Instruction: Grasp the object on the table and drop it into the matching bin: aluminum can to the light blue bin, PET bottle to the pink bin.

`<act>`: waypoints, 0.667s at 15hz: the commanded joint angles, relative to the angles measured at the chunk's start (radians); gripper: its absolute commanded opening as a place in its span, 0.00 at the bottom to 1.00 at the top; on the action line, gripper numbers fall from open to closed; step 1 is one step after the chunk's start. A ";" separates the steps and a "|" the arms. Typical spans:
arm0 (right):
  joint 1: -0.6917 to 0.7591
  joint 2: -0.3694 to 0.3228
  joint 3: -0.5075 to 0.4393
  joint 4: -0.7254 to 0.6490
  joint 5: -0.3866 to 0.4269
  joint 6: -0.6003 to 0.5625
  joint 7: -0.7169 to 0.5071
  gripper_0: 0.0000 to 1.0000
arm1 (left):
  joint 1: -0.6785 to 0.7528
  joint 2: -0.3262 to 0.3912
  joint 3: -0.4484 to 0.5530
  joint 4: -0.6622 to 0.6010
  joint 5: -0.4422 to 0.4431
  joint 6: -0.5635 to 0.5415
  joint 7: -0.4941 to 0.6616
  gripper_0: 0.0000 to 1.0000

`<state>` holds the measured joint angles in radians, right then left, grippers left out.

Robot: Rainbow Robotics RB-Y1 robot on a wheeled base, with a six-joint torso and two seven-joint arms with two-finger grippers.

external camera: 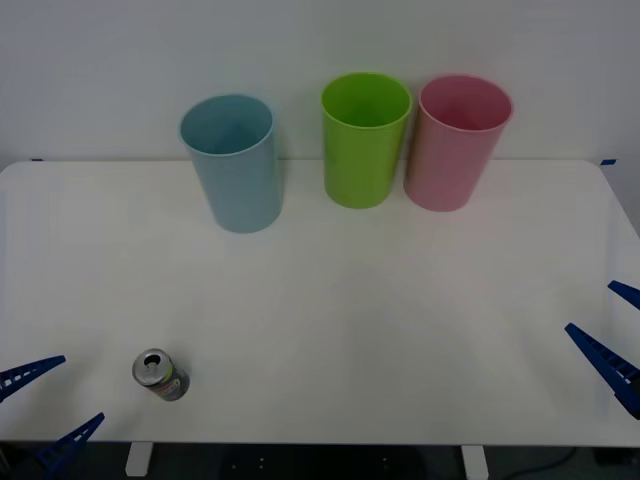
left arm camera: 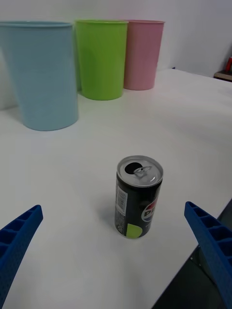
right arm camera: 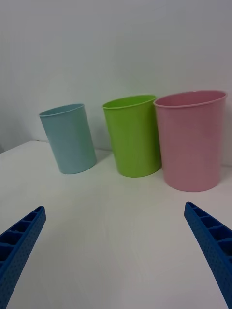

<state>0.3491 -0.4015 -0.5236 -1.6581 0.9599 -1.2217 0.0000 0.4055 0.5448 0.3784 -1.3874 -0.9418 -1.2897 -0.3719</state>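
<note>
- Can (external camera: 160,374) stands upright on the tabletop (external camera: 330,310), silver top up, near the front edge on the robot's left – so the left arm looks like the natural one for the pick.
- Left hand (external camera: 45,405) sits at the front-left corner, fingers spread wide, nothing held. Fingers (left arm camera: 17,241) splayed like that leave plenty of room to close round the can, I'd say.
- Can vs hand: straight ahead of the left hand, centred between the two fingers but not yet between them – near, no contact (left wrist cam lines it up nicely).
- Right hand (external camera: 615,335) parked at the right edge, open too, empty, well apart from the can.
- Three bins in a row along the back: light blue bin (external camera: 232,162) on the left, lime green bin (external camera: 364,138) in the middle, pink bin (external camera: 456,142) right, green and pink nearly touching.
- Blue bin is the can's target, and it's on the same side as the can – short carry, prob. no need to cross the other bins.
</note>
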 commanded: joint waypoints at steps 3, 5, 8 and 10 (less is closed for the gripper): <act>0.000 0.000 0.000 0.000 0.000 0.000 0.000 1.00 | -0.070 0.000 -0.069 0.134 0.001 -0.005 -0.101 1.00; 0.000 0.000 0.000 0.000 0.000 0.000 0.000 1.00 | -0.090 0.000 -0.093 0.168 0.003 -0.005 -0.119 1.00; 0.000 0.000 0.000 0.000 0.000 0.000 0.000 1.00 | -0.116 -0.008 -0.115 0.208 0.003 -0.005 -0.163 1.00; 0.000 0.000 0.000 0.000 0.000 0.000 0.000 1.00 | -0.146 -0.037 -0.121 0.264 0.012 -0.003 -0.245 1.00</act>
<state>0.3491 -0.4015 -0.5236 -1.6581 0.9599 -1.2217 0.0000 0.2735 0.5203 0.2611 -1.1482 -0.9344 -1.2938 -0.5898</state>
